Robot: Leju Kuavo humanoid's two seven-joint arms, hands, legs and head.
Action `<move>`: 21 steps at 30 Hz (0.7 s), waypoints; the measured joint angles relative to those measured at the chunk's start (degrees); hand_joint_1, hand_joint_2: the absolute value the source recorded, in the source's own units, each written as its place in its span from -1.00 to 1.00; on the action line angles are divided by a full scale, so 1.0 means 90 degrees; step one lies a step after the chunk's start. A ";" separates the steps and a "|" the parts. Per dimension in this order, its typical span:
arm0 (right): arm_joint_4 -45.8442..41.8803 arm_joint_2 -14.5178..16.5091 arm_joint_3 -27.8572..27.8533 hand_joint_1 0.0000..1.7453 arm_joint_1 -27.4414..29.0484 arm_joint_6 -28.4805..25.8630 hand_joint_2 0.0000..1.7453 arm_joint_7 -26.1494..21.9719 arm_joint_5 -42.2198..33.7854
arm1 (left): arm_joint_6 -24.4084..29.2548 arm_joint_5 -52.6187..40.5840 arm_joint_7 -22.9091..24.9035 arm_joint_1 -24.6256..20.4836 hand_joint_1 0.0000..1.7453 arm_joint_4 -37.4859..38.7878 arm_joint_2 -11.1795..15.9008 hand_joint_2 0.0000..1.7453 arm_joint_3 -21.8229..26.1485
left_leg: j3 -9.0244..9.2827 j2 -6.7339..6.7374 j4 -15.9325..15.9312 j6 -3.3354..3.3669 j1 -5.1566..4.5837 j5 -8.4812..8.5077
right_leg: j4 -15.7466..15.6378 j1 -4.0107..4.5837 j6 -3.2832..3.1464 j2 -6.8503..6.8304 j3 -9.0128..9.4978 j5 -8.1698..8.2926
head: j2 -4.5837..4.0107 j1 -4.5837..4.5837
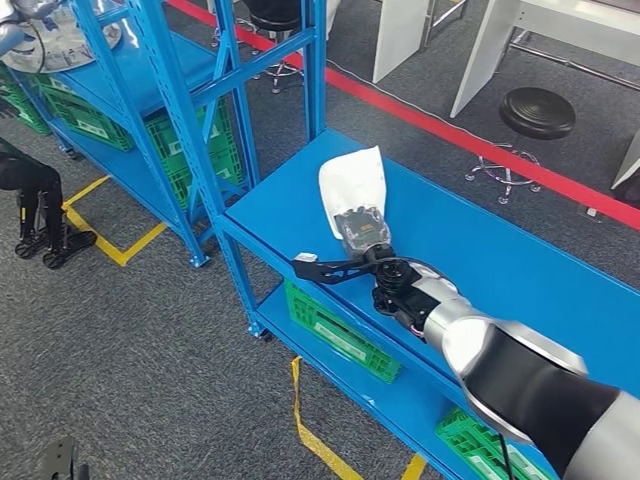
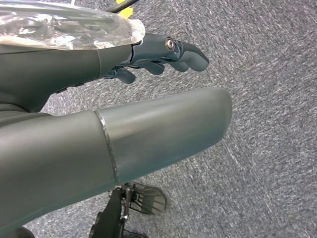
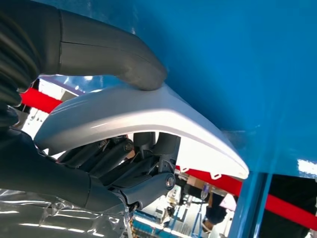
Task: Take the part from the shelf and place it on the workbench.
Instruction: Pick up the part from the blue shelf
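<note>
The white part (image 1: 353,187) is gripped at its near edge by the right hand (image 1: 362,235), frame centre, low over the blue surface (image 1: 513,250); contact with it can't be told. Thumb on top, fingers (image 3: 112,158) underneath. Left hand (image 2: 164,52), seen over carpet, holds nothing, fingers extended. Risk: smooth shell held by one edge, so slip or pivot is possible on release.

My right hand (image 1: 364,240) reaches forward over the near edge of the shelf (image 1: 483,250), and the part (image 1: 353,185) lies on the shelf top, its near end between my thumb (image 3: 112,49) and my fingers (image 3: 123,171). Crates (image 1: 340,335) sit on the lower level beneath. A second rack (image 1: 151,90) stands to the left, holding more crates. Behind the shelf, a stool (image 1: 536,115) stands on the floor. My left hand (image 2: 164,52) hangs over the carpet.
</note>
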 joint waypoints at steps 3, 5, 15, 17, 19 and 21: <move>0.0018 0.0005 0.0000 1.00 -0.0006 0.0004 1.00 0.0000 0.0039 | 0.0005 0.0000 0.0001 0.0000 -1.00 0.0002 0.0000 -1.00 0.0000 | 0.0000 0.0000 0.0000 0.0000 0.0000 0.0000 | 0.0000 -0.0001 0.0000 0.0000 0.0001 0.0000 | 0.0000 0.0001; 0.0020 0.0005 0.0000 1.00 -0.0008 0.0007 1.00 0.0000 0.0072 | 0.0011 0.0001 0.0000 0.0000 -1.00 0.0002 0.0000 -1.00 0.0000 | 0.0000 0.0000 0.0001 0.0000 0.0000 0.0000 | 0.0000 -0.0001 0.0000 0.0000 0.0001 0.0000 | 0.0000 0.0001; 0.0029 0.0005 0.0000 1.00 -0.0010 0.0002 1.00 0.0000 0.0097 | 0.0017 0.0006 0.0001 0.0001 -1.00 0.0001 0.0000 -1.00 0.0000 | 0.0003 0.0000 0.0000 0.0000 0.0000 0.0000 | 0.0000 0.0000 0.0000 0.0000 0.0002 0.0000 | 0.0000 0.0001; 0.0030 0.0005 0.0000 1.00 -0.0010 0.0002 1.00 0.0000 0.0097 | 0.0017 0.0007 0.0001 0.0001 -1.00 0.0002 0.0000 -1.00 0.0000 | 0.0003 0.0000 0.0000 0.0000 0.0000 0.0000 | 0.0000 0.0000 0.0000 0.0000 0.0002 0.0000 | 0.0000 0.0001; 0.0030 0.0005 0.0000 1.00 -0.0010 0.0002 1.00 0.0000 0.0097 | 0.0017 0.0005 0.0001 0.0001 -1.00 0.0002 0.0000 -1.00 0.0000 | 0.0004 0.0000 0.0000 0.0000 0.0000 0.0000 | 0.0000 0.0000 0.0000 0.0000 0.0003 0.0000 | 0.0000 0.0001; 0.0032 0.0005 0.0000 1.00 -0.0010 0.0002 1.00 0.0000 0.0097 | 0.0017 0.0006 0.0001 0.0001 -1.00 0.0002 0.0000 -1.00 0.0000 | 0.0004 0.0000 0.0000 0.0000 0.0000 0.0000 | 0.0000 0.0000 0.0000 0.0000 0.0003 0.0000 | 0.0000 0.0001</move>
